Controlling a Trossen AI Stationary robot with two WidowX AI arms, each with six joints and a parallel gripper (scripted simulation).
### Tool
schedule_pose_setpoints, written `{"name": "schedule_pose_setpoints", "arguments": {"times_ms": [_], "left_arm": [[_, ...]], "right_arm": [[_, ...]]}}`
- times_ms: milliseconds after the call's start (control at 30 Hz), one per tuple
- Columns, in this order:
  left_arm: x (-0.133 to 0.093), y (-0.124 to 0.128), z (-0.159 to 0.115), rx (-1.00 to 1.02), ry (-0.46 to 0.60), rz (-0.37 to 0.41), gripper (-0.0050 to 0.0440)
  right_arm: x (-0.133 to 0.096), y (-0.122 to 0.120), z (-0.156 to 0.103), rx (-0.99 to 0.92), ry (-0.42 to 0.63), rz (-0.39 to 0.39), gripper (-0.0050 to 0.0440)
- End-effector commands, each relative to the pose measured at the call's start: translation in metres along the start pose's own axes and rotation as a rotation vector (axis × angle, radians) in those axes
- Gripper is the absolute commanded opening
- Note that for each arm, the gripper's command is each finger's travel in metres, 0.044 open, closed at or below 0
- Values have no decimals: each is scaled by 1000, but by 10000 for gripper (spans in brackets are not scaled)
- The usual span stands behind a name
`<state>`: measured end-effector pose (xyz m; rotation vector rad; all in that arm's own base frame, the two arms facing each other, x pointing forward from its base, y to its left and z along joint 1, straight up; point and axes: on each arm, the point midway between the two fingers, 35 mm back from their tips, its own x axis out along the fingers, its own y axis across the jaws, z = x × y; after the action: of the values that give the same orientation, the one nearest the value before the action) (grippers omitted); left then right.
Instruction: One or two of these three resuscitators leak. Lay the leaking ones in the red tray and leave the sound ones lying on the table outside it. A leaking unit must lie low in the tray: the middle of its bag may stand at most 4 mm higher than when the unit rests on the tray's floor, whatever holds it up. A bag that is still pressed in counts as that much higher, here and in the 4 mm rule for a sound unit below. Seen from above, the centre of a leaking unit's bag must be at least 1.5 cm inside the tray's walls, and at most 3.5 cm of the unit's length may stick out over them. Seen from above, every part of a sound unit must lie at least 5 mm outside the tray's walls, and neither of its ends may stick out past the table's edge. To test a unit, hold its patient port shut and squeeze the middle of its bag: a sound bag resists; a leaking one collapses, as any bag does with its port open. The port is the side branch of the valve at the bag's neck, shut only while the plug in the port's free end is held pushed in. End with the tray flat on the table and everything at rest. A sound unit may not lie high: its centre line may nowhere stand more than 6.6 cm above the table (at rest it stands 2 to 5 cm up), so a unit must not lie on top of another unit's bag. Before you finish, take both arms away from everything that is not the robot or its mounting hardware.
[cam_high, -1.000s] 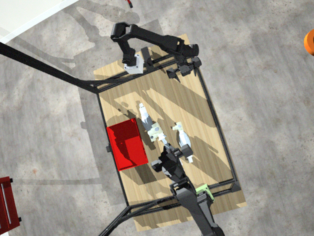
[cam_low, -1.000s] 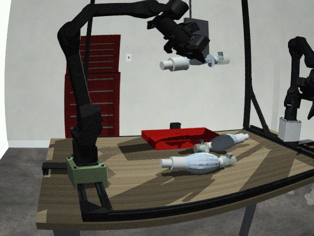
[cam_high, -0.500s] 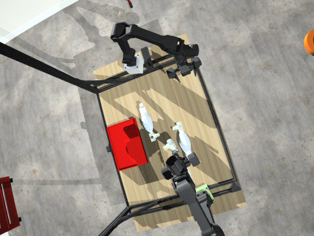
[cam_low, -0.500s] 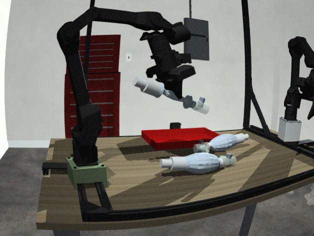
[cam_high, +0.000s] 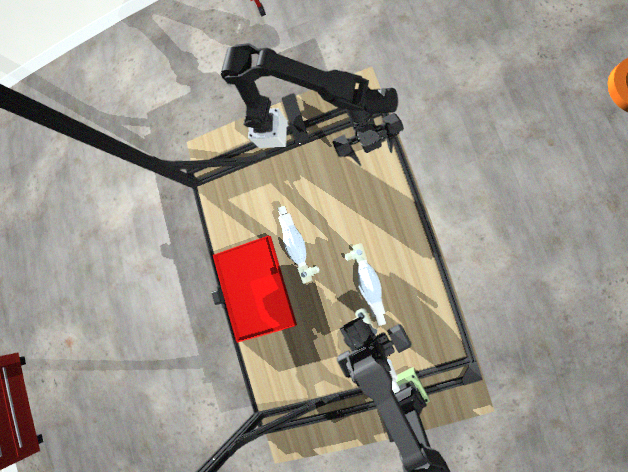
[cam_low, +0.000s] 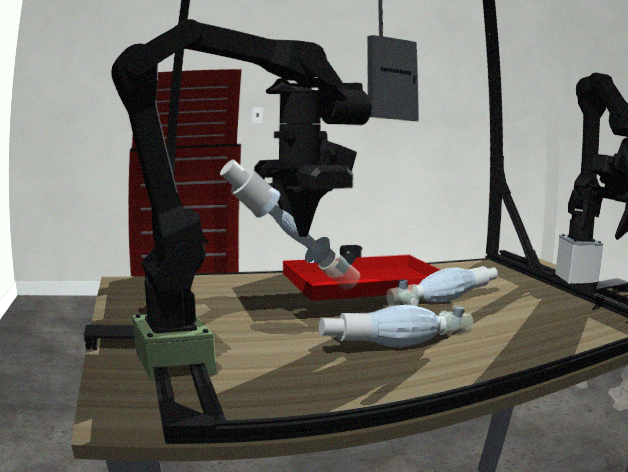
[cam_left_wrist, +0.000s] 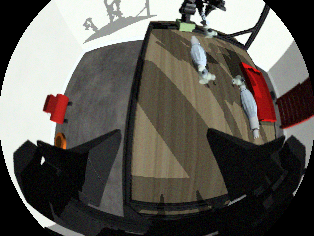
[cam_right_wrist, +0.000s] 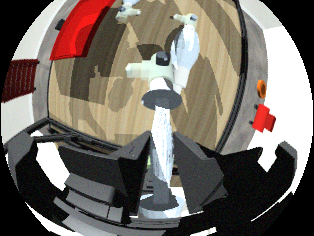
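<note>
Gripping 1 resuscitator (cam_low: 289, 221) (cam_right_wrist: 162, 145) at centre of the exterior view, the right gripper (cam_low: 303, 234) (cam_right_wrist: 161, 135) pinches its bag nearly flat (left gripper (cam_high: 374, 152) (cam_left_wrist: 164, 131): wide open, empty).

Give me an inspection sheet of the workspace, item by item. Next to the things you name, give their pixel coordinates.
Surface: wooden table (cam_high: 350, 203) (cam_low: 253, 365), streaked with shadows.
Job's things: red tray (cam_high: 248, 299) (cam_low: 350, 290), nothing seen in it; two resuscitators lie outside it, the one nearer the tray (cam_high: 294, 244) (cam_low: 449, 285) and the one farther from it (cam_high: 369, 284) (cam_low: 403, 325); a third, the raised resuscitator (cam_low: 256, 193) (cam_right_wrist: 161, 137), hangs tilted.
Clutter: nothing seen.
Grippers: left gripper (cam_left_wrist: 164, 132) open; right gripper (cam_low: 303, 234) (cam_right_wrist: 162, 134) shut on the raised unit's squeezed-in bag.
Cables: nothing seen.
Surroundings: red cabinet (cam_low: 185, 203), grey wall box (cam_low: 392, 93).
</note>
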<state>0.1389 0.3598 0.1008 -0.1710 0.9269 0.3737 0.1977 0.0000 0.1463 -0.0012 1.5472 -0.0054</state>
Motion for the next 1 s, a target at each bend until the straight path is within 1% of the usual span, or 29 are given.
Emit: {"name": "schedule_pose_setpoints", "arguments": {"times_ms": [0,33,167,300,400,500,567,600,667,733,967], "left_arm": [[0,0,0,2,1,1,440],[0,0,1,2,-1,0,440],[0,0,1,2,-1,0,440],[0,0,1,2,-1,0,440],[0,0,1,2,-1,0,440],[0,0,1,2,-1,0,440],[0,0,1,2,-1,0,440],[0,0,0,0,0,-1,440],[0,0,0,0,0,-1,440],[0,0,0,0,0,-1,440],[0,0,0,0,0,-1,440]], "right_arm": [[1,0,-9,-3,23,4,0],[1,48,67,185,-759,-75,0],[13,55,58,185,-759,-75,0],[36,71,57,185,-759,-75,0],[47,84,63,185,-759,-75,0],[53,100,77,185,-759,-75,0],[53,100,77,185,-759,-75,0],[65,117,90,185,-759,-74,0],[69,128,101,185,-759,-74,0],[71,144,117,185,-759,-74,0],[65,211,188,185,-759,-74,0]]}}
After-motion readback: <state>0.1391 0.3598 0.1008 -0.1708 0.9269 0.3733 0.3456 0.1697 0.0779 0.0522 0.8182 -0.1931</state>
